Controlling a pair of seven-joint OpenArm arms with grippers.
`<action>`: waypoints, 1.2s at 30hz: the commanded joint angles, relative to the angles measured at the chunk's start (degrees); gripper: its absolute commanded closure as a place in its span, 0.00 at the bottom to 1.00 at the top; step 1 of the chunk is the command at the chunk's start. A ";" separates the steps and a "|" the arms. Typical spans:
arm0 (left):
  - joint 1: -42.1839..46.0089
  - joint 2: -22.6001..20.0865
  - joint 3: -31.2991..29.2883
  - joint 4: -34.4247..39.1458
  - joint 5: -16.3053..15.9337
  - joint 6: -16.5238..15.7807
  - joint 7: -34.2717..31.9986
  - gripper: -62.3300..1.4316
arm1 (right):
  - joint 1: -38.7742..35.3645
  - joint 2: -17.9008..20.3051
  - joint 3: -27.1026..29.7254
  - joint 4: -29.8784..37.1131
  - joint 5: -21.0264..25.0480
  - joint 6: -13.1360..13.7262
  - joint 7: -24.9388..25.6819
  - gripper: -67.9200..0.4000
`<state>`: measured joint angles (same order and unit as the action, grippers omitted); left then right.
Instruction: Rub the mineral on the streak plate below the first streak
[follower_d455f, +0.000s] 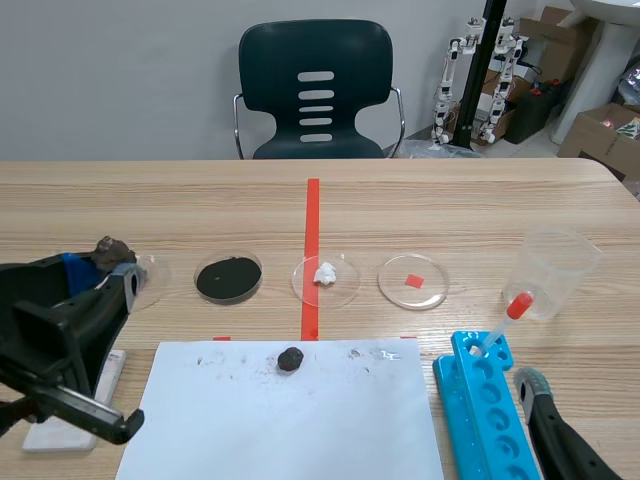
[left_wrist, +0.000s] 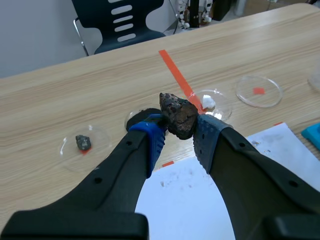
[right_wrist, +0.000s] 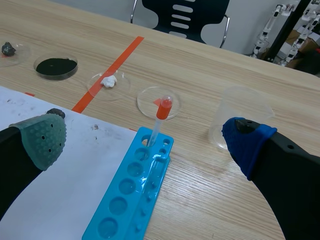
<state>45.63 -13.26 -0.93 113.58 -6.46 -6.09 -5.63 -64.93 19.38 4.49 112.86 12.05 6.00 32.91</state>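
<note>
A lumpy dark brown mineral is pinched between the blue pads of my left gripper, held up off the table. In the scene view this mineral and left gripper hang over the table's left side. A white streak plate lies below, mostly hidden under the left arm. A second small dark rock rests on the white paper sheet. My right gripper stands open to the right of the blue well tray, holding nothing.
A row of petri dishes holds a small grey stone, black powder, a white lump and a red square. A clear beaker and a red-bulbed pipette in the well tray stand at right.
</note>
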 joint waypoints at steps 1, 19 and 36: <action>0.85 0.70 -0.15 1.25 0.85 0.11 -1.11 0.80 | 0.35 0.00 0.37 0.81 0.57 -0.20 0.83 0.00; 0.85 0.85 -0.15 1.25 4.63 0.13 -2.34 0.80 | 0.35 0.00 0.37 0.81 0.57 -0.20 0.83 0.00; 0.85 0.85 -0.15 1.25 4.61 0.15 -2.36 0.80 | 0.35 0.00 0.37 0.81 0.57 -0.20 0.83 0.00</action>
<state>46.65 -12.53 -0.93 113.58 -1.50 -6.09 -7.11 -64.93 19.38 4.49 112.86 12.03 6.00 32.91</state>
